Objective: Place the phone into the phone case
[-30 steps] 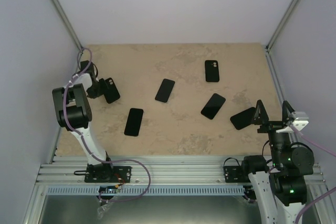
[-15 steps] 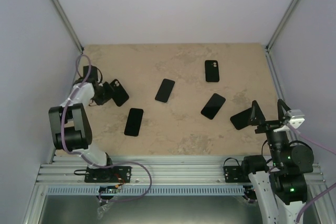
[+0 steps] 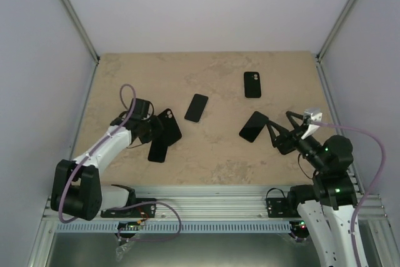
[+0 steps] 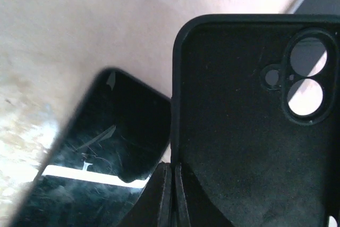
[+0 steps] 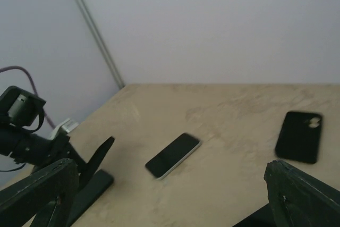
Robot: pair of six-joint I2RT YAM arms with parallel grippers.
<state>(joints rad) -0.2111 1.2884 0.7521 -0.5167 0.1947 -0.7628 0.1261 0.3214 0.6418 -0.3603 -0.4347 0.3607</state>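
In the top view, lower left of centre, the left gripper [image 3: 152,131] is clenched on a long side edge of a black soft-rubber phone case with 2 round camera holes [image 3: 169,125]. It seems to hold the case just clear of the beige stone-patterned tabletop [image 3: 212,154]. The nearest dark-screened slab phone [image 3: 158,149] lies flat just below that case in the frame, and the 2 overlap in this view at the phone's upper end.

In the left wrist view the case [image 4: 239,120] appears to show its hollow side to the camera, with its long axis running straight up the frame. The phone [image 4: 101,152] sits to its lower left, its long axis slanting from lower left to upper right. The 2 axes are out of line, so I judge a turn is needed before they can mate. The left arm is plainly the nearer arm.

At centre right the right gripper [image 3: 279,130] is spread wide and grasps nothing, just beside a 2nd black phone [image 3: 253,126]. Farther up lie a 3rd black phone [image 3: 197,107] and a spare black case [image 3: 252,84].
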